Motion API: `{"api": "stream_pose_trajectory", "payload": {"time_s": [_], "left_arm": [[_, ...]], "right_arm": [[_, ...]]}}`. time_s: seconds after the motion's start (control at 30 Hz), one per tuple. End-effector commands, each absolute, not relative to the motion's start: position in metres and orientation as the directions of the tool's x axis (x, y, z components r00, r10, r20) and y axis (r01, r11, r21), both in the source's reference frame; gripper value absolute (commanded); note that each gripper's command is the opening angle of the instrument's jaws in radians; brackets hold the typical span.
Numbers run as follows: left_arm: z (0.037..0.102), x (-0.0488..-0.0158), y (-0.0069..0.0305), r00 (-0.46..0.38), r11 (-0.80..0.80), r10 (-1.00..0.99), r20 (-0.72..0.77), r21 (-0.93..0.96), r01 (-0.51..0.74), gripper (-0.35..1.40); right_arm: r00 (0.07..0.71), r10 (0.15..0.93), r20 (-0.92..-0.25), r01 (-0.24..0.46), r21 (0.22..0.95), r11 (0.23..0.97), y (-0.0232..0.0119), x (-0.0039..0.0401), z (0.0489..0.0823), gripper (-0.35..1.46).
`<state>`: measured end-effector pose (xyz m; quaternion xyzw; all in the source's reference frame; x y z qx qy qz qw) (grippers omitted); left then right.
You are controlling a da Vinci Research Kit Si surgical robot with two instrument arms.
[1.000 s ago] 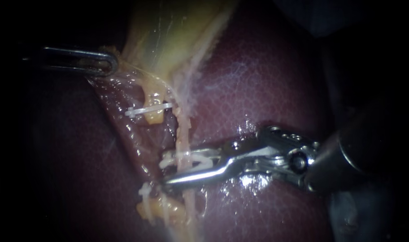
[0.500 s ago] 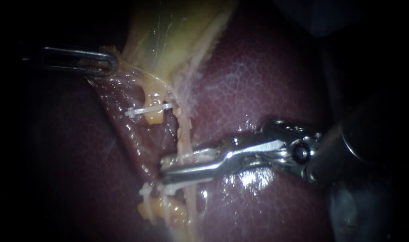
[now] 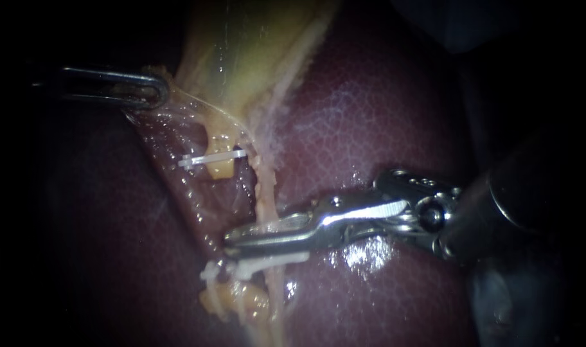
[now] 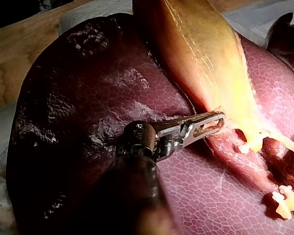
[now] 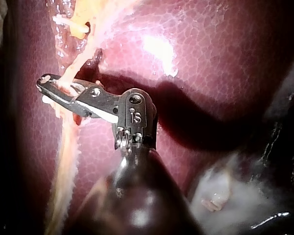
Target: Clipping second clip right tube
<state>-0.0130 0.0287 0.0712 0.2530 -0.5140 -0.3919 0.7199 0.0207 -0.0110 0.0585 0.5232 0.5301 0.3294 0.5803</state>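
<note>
My right instrument comes in from the right and lies across the pale right tube. Its jaws are pressed together on the tube, with a white clip squeezed between them. Another white clip crosses the same tube just below the jaws. The left tube's yellow stump carries a white clip. My left instrument holds a fold of the gallbladder at its edge, with the jaws shut on it. In the right wrist view the right instrument clamps the pale strand.
Dark red liver surrounds the site on all sides but the top. A yellow tissue lump with a small white piece sits below the jaws. White gauze lies beside the liver in the right wrist view.
The right instrument's jaws, open around the tube with a white clip one second ago, have closed on it. The left instrument has not moved.
</note>
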Motion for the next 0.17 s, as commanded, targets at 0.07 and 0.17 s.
{"api": "stream_pose_trajectory", "payload": {"time_s": [0.07, 0.17], "left_arm": [[0.0711, -0.0129, 0.0287, 0.165, 0.565, -0.824, 0.541, 0.767, 0.304, -0.35], [0.0711, -0.0129, 0.0287, 0.165, 0.564, -0.825, 0.541, 0.768, 0.304, -0.35]], "right_arm": [[0.222, 0.937, -0.271, 0.172, 0.956, 0.235, -0.0110, 0.0207, 0.0586, -0.35], [0.222, 0.937, -0.271, 0.173, 0.956, 0.236, -0.0110, 0.0207, 0.0587, -0.35]]}}
